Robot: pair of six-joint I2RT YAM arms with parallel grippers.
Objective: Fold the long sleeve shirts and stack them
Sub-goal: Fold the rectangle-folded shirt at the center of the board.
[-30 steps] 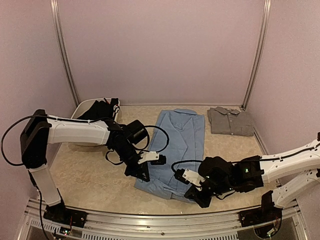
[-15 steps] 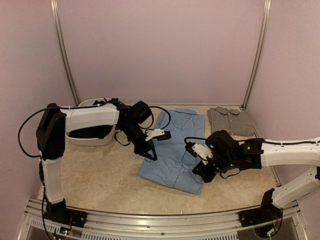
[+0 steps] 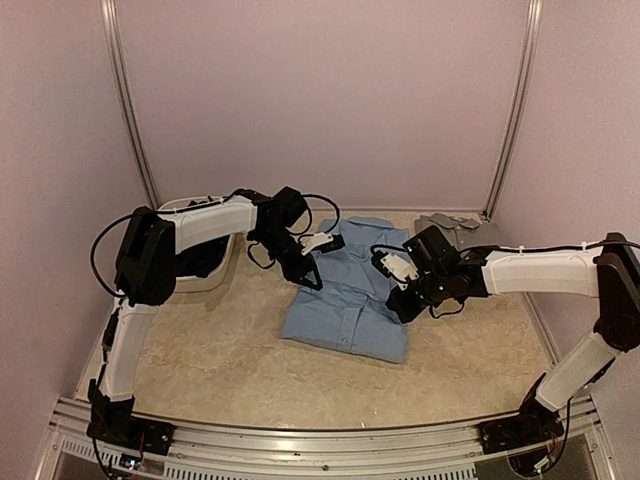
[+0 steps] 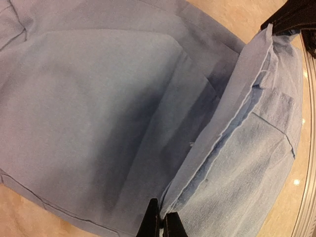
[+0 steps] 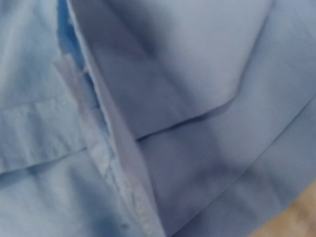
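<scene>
The light blue shirt point(image 3: 350, 305) lies mid-table, its near part folded up over the rest. My left gripper point(image 3: 308, 278) is shut on the left end of the lifted hem; the left wrist view shows the closed fingertips point(image 4: 161, 223) pinching the cloth edge point(image 4: 232, 128). My right gripper point(image 3: 400, 303) holds the hem's right end; blue cloth point(image 5: 197, 74) fills its wrist view and hides its fingers. The folded grey shirt point(image 3: 470, 233) lies at the back right. A black shirt point(image 3: 205, 258) sits in the tub.
The white plastic tub point(image 3: 195, 284) stands at the back left, under my left arm. Metal frame posts rise at the back corners. The pink walls close in on three sides, and a metal rail runs along the near edge.
Both grippers have carried the shirt's near hem away from the front edge toward the collar. The shirt now covers most of its earlier length.
</scene>
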